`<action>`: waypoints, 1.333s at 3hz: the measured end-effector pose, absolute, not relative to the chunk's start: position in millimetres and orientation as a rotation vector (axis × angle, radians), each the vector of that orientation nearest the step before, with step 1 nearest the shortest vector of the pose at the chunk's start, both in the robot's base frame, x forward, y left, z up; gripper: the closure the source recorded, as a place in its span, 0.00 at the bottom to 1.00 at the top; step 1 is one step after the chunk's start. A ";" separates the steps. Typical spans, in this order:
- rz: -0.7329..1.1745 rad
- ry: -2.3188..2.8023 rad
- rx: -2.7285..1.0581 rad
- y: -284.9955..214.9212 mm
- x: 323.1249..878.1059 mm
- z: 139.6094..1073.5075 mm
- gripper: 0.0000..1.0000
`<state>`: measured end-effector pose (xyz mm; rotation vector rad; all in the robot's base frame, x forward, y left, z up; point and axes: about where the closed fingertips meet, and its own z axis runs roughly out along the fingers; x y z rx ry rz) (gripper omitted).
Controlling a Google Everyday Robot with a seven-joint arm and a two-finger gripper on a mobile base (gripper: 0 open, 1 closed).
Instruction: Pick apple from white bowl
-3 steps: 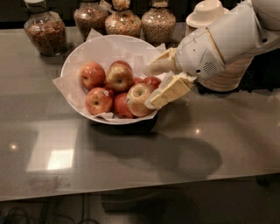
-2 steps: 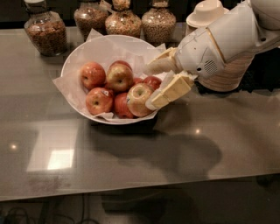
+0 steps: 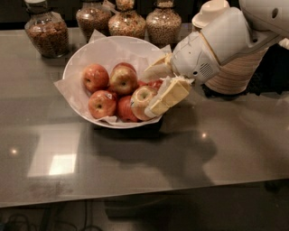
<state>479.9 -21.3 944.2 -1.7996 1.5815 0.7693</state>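
Observation:
The white bowl (image 3: 74, 63), lined with crumpled white paper, stands on the grey table at the back middle. It holds several apples. The apple (image 3: 141, 100), pale yellow-green with a red blush and its stem dimple up, lies at the bowl's front right. My gripper (image 3: 149, 94) reaches in from the right over the bowl's right rim. It is open, with one finger (image 3: 157, 71) above and behind the apple and the other finger (image 3: 169, 97) against its right side. Redder apples (image 3: 123, 79) lie to the left.
Several glass jars of grains (image 3: 45, 31) line the table's back edge behind the bowl. A stack of beige paper bowls (image 3: 239, 74) and a white cup (image 3: 211, 11) stand at the right, behind my arm. The table's front edge runs along the bottom.
The gripper has stayed around the pale apple's right side, with the fingers slightly farther from each other. The apples and the bowl have not moved.

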 end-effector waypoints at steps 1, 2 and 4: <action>0.798 1.585 -1.832 -13.6 482.6 931.9 0.33; 0.822 1.596 -1.839 -11.7 486.6 920.2 0.33; 0.867 1.618 -1.844 -10.4 489.9 902.0 0.40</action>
